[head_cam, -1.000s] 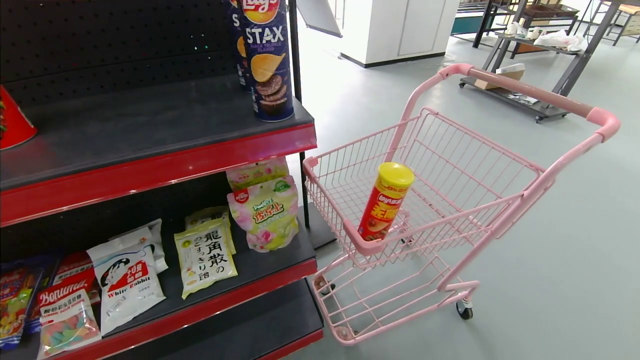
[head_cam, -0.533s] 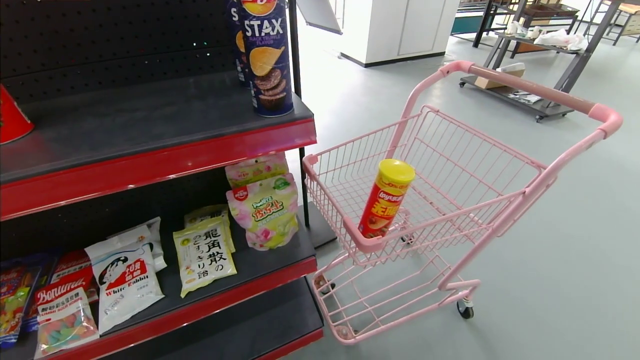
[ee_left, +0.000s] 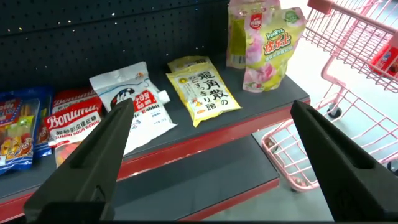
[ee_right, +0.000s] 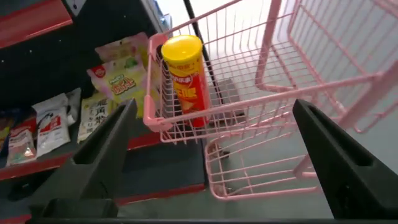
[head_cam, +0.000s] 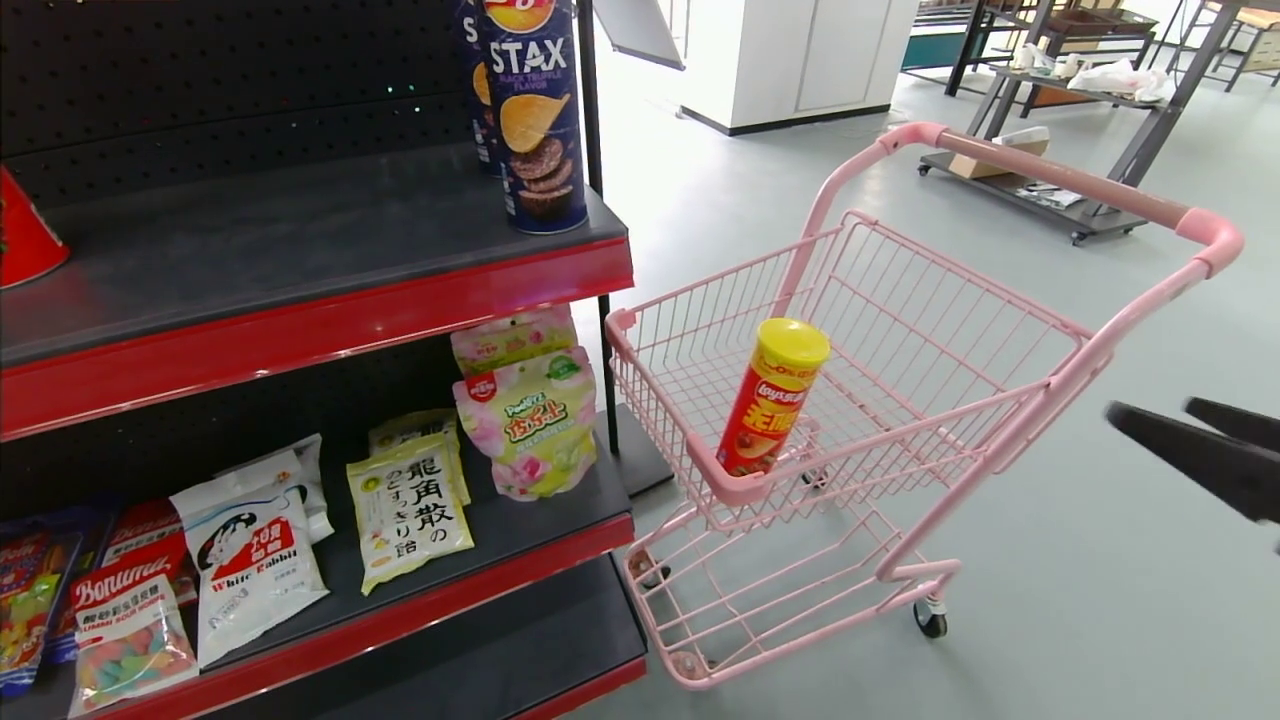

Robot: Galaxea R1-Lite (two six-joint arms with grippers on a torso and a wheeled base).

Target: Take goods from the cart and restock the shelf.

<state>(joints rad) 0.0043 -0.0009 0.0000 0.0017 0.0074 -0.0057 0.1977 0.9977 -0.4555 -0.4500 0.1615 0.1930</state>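
A smooth grey floor [head_cam: 1100, 620] is stretching away, catching soft daylight. A white cabinet [head_cam: 800, 60] is standing at the back. Beside it, black-framed tables [head_cam: 1157, 120] are holding a white bag [head_cam: 1125, 78] above a low wheeled platform [head_cam: 1050, 205].

The pink wire cart [head_cam: 737, 488] carries a yellow-lidded red chip can [head_cam: 772, 410]; the shelf [head_cam: 250, 250] is black, red-edged.

cart [head_cam: 735, 490]: glossy pink metal wire | can [head_cam: 775, 405]: glossy | shelf [head_cam: 280, 230]: matt black | bags [head_cam: 405, 510]: shiny plastic
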